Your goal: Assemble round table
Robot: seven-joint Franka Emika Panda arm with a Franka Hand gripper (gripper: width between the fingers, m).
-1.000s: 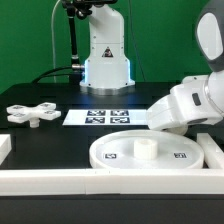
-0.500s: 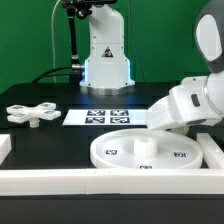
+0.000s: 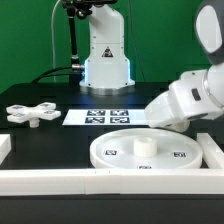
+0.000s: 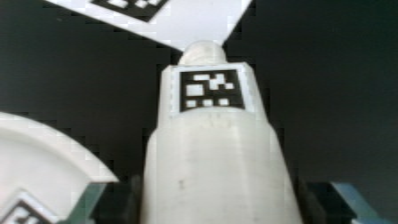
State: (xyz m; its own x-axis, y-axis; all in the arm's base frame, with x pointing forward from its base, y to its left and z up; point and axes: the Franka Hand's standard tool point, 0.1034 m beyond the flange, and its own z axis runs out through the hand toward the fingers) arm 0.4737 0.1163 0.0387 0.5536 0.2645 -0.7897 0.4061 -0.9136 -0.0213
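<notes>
in the exterior view the round disc (image 3: 150, 153) lies flat on the black worktop (image 3: 55, 140) in the lower centre of the frame, rim up, with a small raised hub (image 3: 143, 148) in its middle. the cross-shaped base (image 3: 30, 114) lies well apart from it, at the exterior view's left in the middle height. the marker board (image 3: 100, 117) is flat in the centre, and a white rail (image 3: 60, 181) runs along the lower edge. the arm (image 3: 188, 98) comes in from the exterior view's right, above the disc, and hides its own gripper here. in the wrist view the gripper (image 4: 217, 203) is clamped on the short cylindrical leg (image 4: 214, 140). the dark fingers (image 4: 102, 200) stand at both its sides, and its tagged end points toward the marker board (image 4: 169, 15). a part of the disc's rim (image 4: 45, 150) shows beside the leg.
</notes>
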